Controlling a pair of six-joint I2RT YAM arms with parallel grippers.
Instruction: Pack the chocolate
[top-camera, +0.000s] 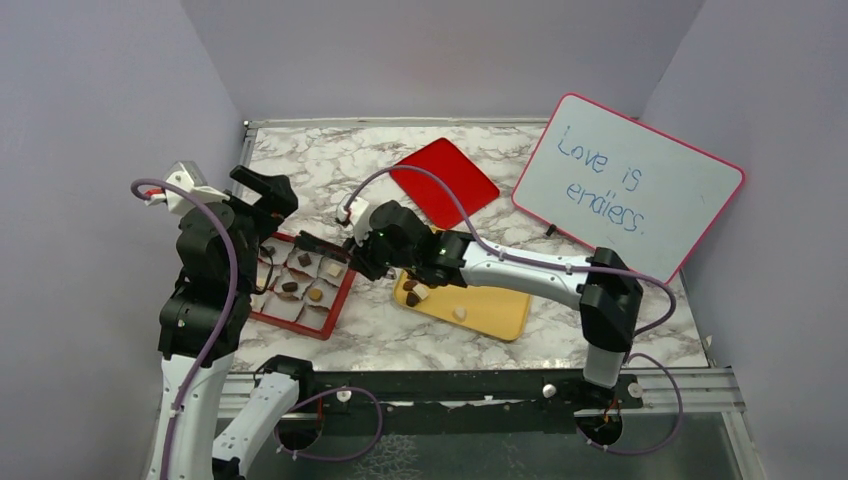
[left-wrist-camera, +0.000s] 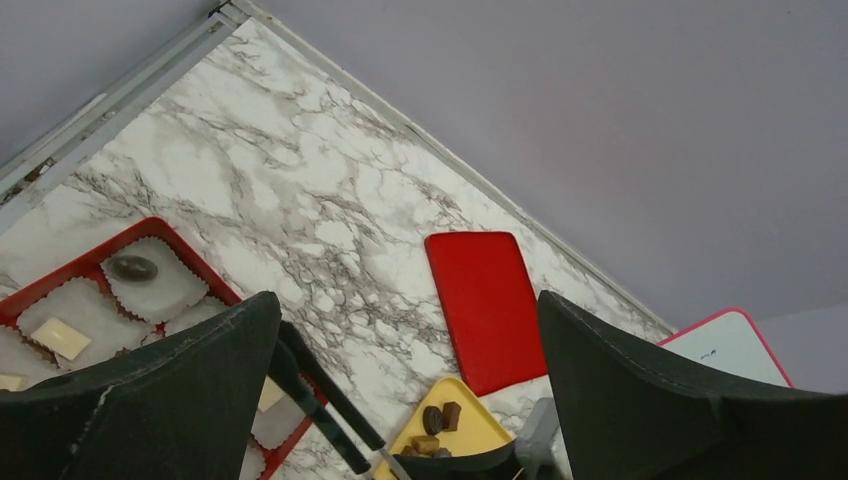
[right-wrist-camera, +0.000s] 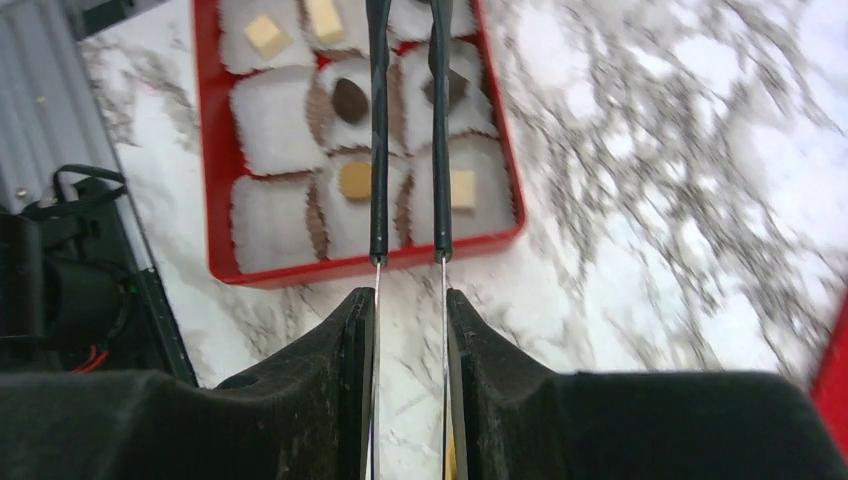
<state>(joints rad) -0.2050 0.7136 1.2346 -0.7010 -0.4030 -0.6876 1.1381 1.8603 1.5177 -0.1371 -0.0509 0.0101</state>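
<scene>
My right gripper (right-wrist-camera: 410, 305) pinches the tongs (right-wrist-camera: 378, 150), reaching over the red box (right-wrist-camera: 300, 270) for fine placement; chocolates (right-wrist-camera: 351, 100) sit inside it, more on the yellow tray (top-camera: 500, 305) beside it. My left gripper (left-wrist-camera: 405, 325) hangs wide above.

Marble-patterned tabletop (top-camera: 320, 160) between plain lilac walls (top-camera: 440, 50), seemingly under soft even light.

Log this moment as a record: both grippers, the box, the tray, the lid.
red box: several paper cups filled, at least two empty
left gripper: open, empty, raised near the red box
right gripper: shut on tweezers, prongs over the red box
yellow tray: a few chocolates on it
red lid: off, lying on the table
</scene>
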